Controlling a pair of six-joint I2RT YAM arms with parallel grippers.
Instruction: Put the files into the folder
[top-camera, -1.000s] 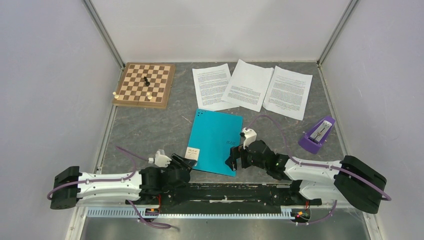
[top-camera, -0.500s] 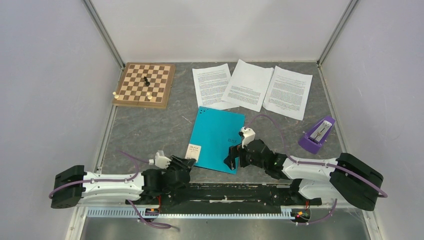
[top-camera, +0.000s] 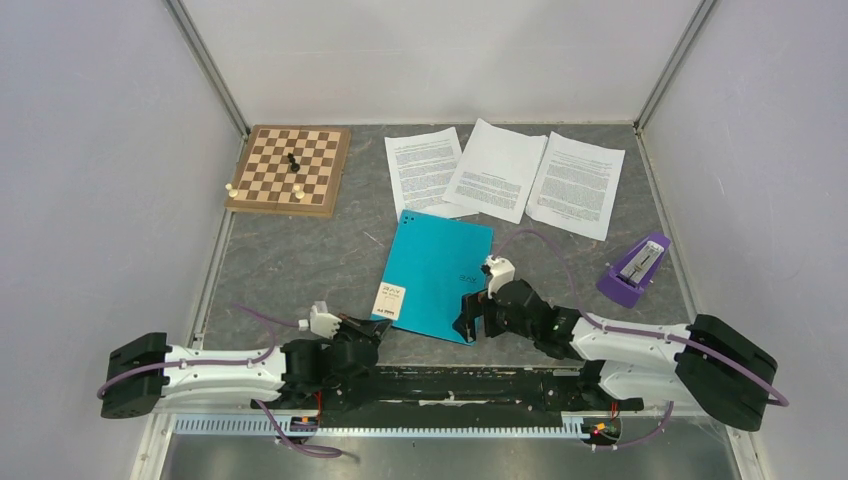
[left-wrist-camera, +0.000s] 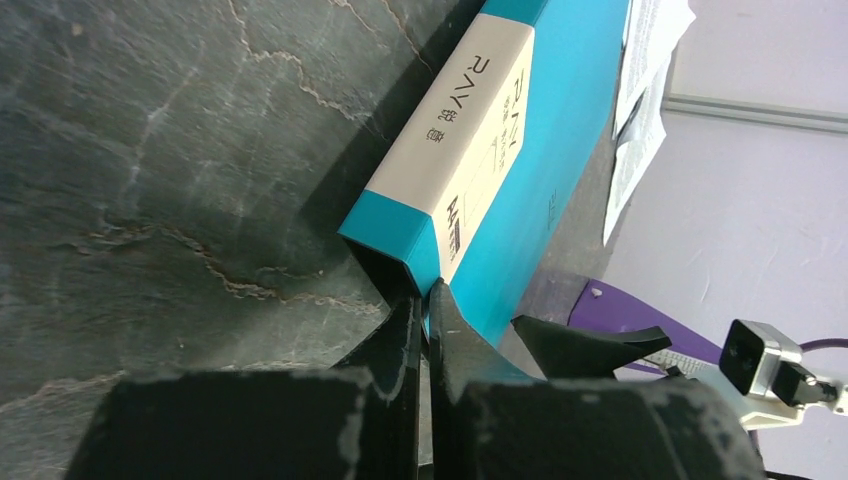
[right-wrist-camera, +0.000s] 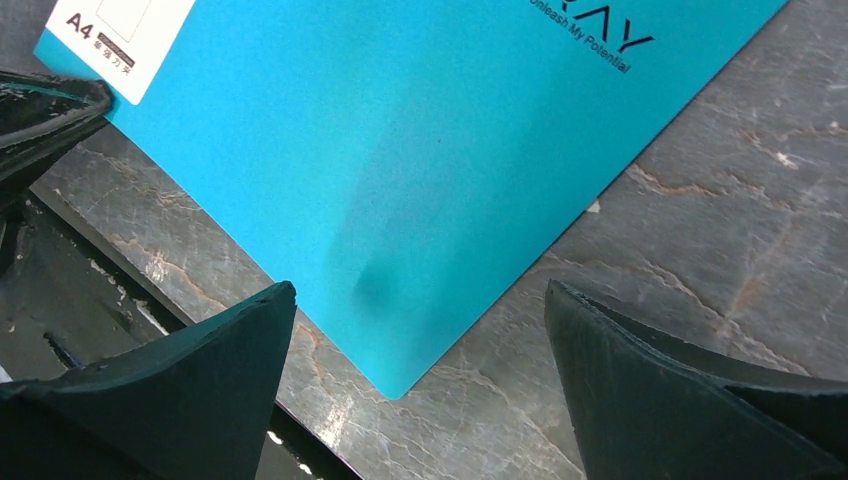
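Observation:
The teal folder (top-camera: 440, 275) lies closed mid-table, its white label (top-camera: 390, 300) at the near left corner. My left gripper (top-camera: 372, 325) is shut on that corner; in the left wrist view the fingertips (left-wrist-camera: 428, 300) pinch the edge of the folder (left-wrist-camera: 560, 130), which is slightly raised with a shadow under it. My right gripper (top-camera: 468, 318) is open, straddling the near right corner of the folder (right-wrist-camera: 400, 150) without touching it. The three files (top-camera: 422, 172) (top-camera: 497, 168) (top-camera: 578, 183) lie side by side behind the folder, overlapping a little.
A wooden chessboard (top-camera: 290, 170) with a few pieces sits at the back left. A purple device (top-camera: 633, 270) stands near the right wall. White walls close in the table on three sides.
The left gripper has closed from open onto the folder's labelled corner. The folder has slid slightly away from the arms and turned a little. The right gripper stayed open.

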